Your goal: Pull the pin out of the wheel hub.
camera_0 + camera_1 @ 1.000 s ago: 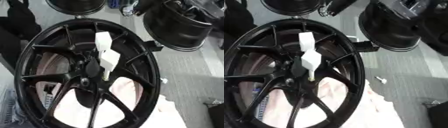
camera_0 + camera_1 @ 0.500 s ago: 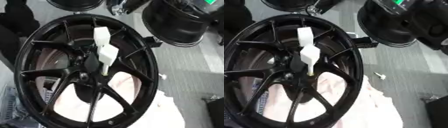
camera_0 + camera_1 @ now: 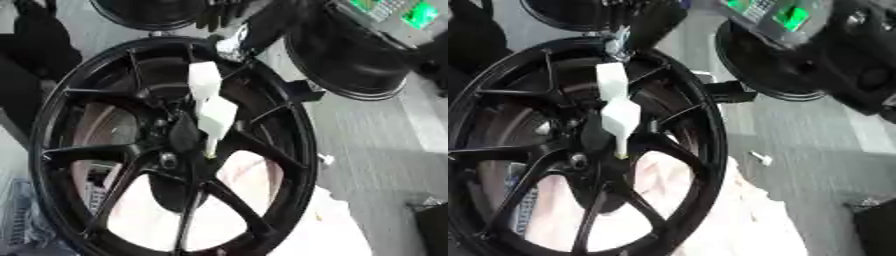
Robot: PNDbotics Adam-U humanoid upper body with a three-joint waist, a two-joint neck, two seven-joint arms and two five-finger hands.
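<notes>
A large black spoked wheel hub (image 3: 289, 150) lies across most of both views. Two white pins stand near its centre, each with a blocky head and a thin stem that enters the hub's middle (image 3: 208, 152). A black hand with a silver joint (image 3: 229, 46) comes in from the top, and I take it for my right hand. It is just above and clear of the pins' heads. It is blurred, so I cannot make out its grip. My left hand is nowhere in view.
More black wheels lie at the top (image 3: 149, 15) and upper right (image 3: 350, 60). A device with green lights (image 3: 785, 17) is at the top right. A pale cloth (image 3: 324, 225) lies under the hub. A small white piece (image 3: 760, 158) lies on the grey floor.
The whole picture has barely shifted. A black hand at the top has moved closer but has not yet reached the pins. The pins still stand in the hub.
</notes>
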